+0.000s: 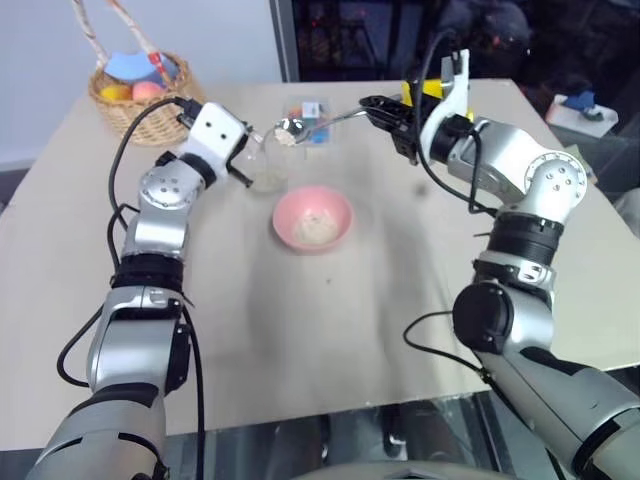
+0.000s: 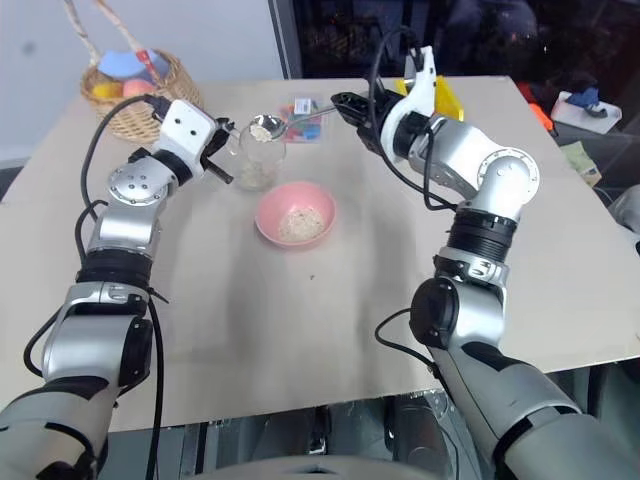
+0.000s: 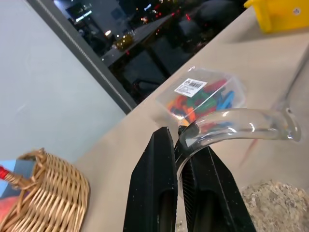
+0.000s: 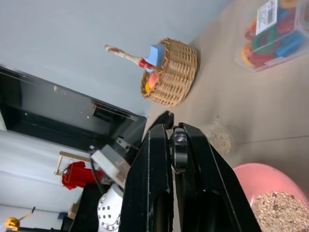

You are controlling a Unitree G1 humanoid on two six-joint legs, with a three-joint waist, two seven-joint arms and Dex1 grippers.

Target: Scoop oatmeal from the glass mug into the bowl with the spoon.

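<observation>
- The left gripper [image 3: 181, 193] is pinching the handle of the glass mug [image 1: 268, 165], fingers pressed together on the clear loop, steadying it toward the far edge of the table [image 1: 300, 340], left of centre.
- The right gripper [image 1: 378, 108] is closed on the end of the spoon [image 1: 322, 121], whose long handle is running roughly level from the fingers leftward, ending in the round scoop just above the mug's rim.
- The oatmeal [image 2: 266, 128] is heaping in the scoop; more is lying in the bottom of the mug and in a small pile inside the bowl [image 1: 313, 218].
- The bowl is sitting just beside the mug, on its near right side, closer to the table's centre.
- Key relation: the loaded scoop is hanging over the mug, and the bowl is lying nearer than it and slightly to the right; the right arm, the one carrying the spoon, is the one positioned to carry it across, judging from this layout.
- The likely risk is flakes spilling between mug and bowl if the scoop tilts early.
- A wicker basket [image 1: 140, 100] is standing at the far left corner; a clear box of coloured pieces [image 1: 310, 110] is resting behind the mug.
</observation>
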